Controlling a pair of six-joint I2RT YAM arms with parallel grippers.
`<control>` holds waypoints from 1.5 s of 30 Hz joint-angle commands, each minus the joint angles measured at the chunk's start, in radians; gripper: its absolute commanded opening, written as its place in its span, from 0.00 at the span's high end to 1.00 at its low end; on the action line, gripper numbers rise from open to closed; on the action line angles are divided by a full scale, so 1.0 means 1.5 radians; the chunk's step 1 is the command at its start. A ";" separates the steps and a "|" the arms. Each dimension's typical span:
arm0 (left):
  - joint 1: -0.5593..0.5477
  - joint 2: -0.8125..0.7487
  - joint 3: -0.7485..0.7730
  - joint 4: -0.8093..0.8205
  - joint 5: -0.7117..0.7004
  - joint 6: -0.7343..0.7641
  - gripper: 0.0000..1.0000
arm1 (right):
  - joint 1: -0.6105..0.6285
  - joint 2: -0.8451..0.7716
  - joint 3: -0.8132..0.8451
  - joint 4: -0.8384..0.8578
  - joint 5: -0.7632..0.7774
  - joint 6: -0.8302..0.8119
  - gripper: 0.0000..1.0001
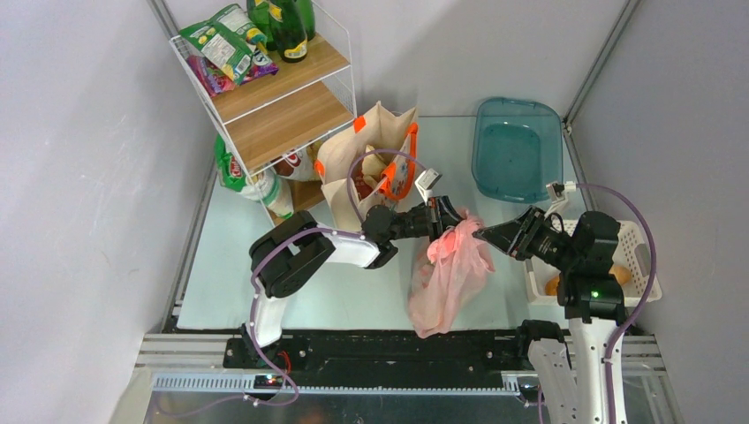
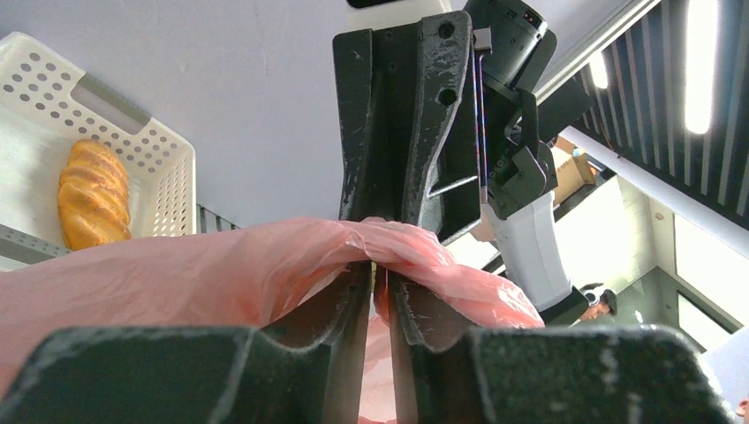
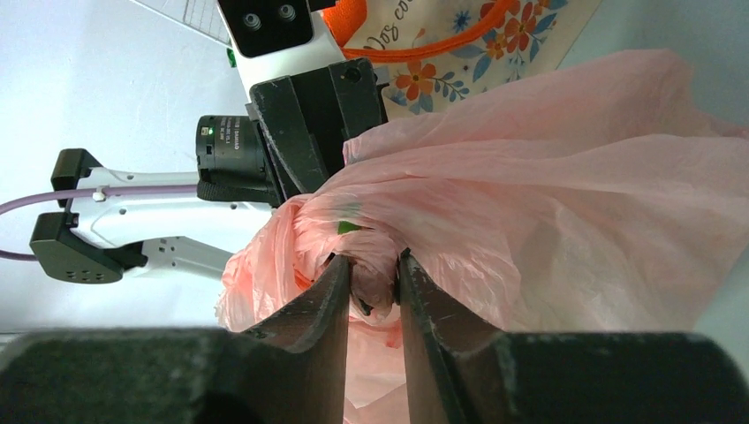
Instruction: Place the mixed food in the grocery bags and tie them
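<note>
- Thin translucent pink plastic bag [image 1: 450,265]: hanging over the pale table [image 1: 353,291] between the two arms. Its gathered mouth is being held up off the surface while the body is sagging toward the near edge, apparently so the top film is standing free for knotting.
- Left gripper [image 1: 450,216]: reaching in from the left at the bag's mouth. Its fingers are standing a narrow slit apart, with pink film draping over the tips and showing in the slit. Whether they are clamping it, I cannot tell.
- Right gripper [image 1: 483,234]: meeting the mouth from the opposite side, nearly tip to tip with the left, and pinching a bunched wad of the film. The facing approach is looking like a tying hold, each side taking one part of the gathered top.
- Bag contents: a small green patch is showing through the film near the mouth; what it is, I cannot make out.
- Beige floral-print tote with orange handles [image 1: 362,159]: standing upright just behind the left gripper, with its mouth gaping and its handles untied.
- Golden-brown bread roll [image 2: 93,194]: lying in the white lattice plastic basket [image 1: 638,231] beside the right arm, not yet bagged.
- Teal plastic tray [image 1: 481,141]: sitting at the far right of the table, apart from the work.
- Step in hand, by my reading: the tying of the pink bag. The roll and the tote are waiting their turn.
</note>
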 commanded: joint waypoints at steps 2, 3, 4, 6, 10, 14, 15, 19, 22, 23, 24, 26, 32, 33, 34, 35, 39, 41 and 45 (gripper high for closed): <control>0.008 -0.017 -0.009 0.008 0.033 0.031 1.00 | -0.004 0.002 0.011 0.053 -0.012 0.028 0.69; 0.008 -0.017 -0.007 0.008 0.033 0.031 1.00 | -0.004 0.005 0.011 0.054 -0.019 0.029 0.70; 0.008 -0.018 -0.007 0.008 0.034 0.032 1.00 | -0.005 0.007 0.011 0.054 -0.023 0.032 0.71; 0.008 -0.018 -0.007 0.008 0.035 0.032 1.00 | -0.005 0.006 0.011 0.056 -0.027 0.036 0.69; 0.008 -0.017 -0.008 0.007 0.034 0.032 1.00 | -0.009 0.006 0.011 0.064 -0.044 0.050 0.64; 0.008 -0.019 -0.006 0.008 0.035 0.031 1.00 | -0.014 0.013 0.011 0.059 -0.061 0.054 0.70; 0.008 -0.020 -0.004 0.008 0.036 0.031 1.00 | -0.015 0.014 0.011 0.057 -0.062 0.049 0.70; 0.008 -0.020 0.002 0.008 0.036 0.029 1.00 | -0.016 0.021 0.011 0.032 -0.061 0.020 0.69; 0.008 -0.021 0.007 0.008 0.038 0.026 1.00 | -0.016 0.026 0.011 0.011 -0.056 0.005 0.71; 0.008 -0.020 0.007 0.008 0.038 0.025 1.00 | -0.016 0.027 0.011 0.009 -0.055 -0.001 0.71; 0.008 -0.020 0.007 0.008 0.037 0.025 1.00 | -0.016 0.028 0.011 0.006 -0.053 -0.003 0.71; 0.008 -0.022 0.008 0.008 0.037 0.023 1.00 | -0.016 0.029 0.011 0.002 -0.052 -0.010 0.73; 0.008 -0.031 0.003 0.008 0.039 0.024 1.00 | -0.017 0.025 0.011 -0.004 -0.041 -0.017 1.00; 0.008 -0.032 0.001 0.008 0.038 0.026 1.00 | -0.017 0.022 0.012 -0.004 -0.039 -0.015 1.00; 0.008 -0.037 -0.005 0.007 0.033 0.028 0.98 | -0.017 0.020 0.012 -0.003 -0.036 -0.012 1.00; 0.010 -0.040 -0.011 0.007 0.030 0.033 0.97 | -0.017 0.015 0.012 -0.001 -0.030 -0.010 1.00; 0.016 -0.063 -0.050 0.000 0.003 0.045 0.83 | -0.018 -0.008 0.020 -0.008 0.013 -0.011 1.00; 0.019 -0.080 -0.075 -0.007 -0.004 0.050 0.81 | -0.018 -0.016 0.025 -0.010 0.033 -0.013 1.00; 0.026 -0.111 -0.114 -0.025 -0.018 0.064 0.79 | -0.018 -0.016 0.029 -0.013 0.045 -0.015 1.00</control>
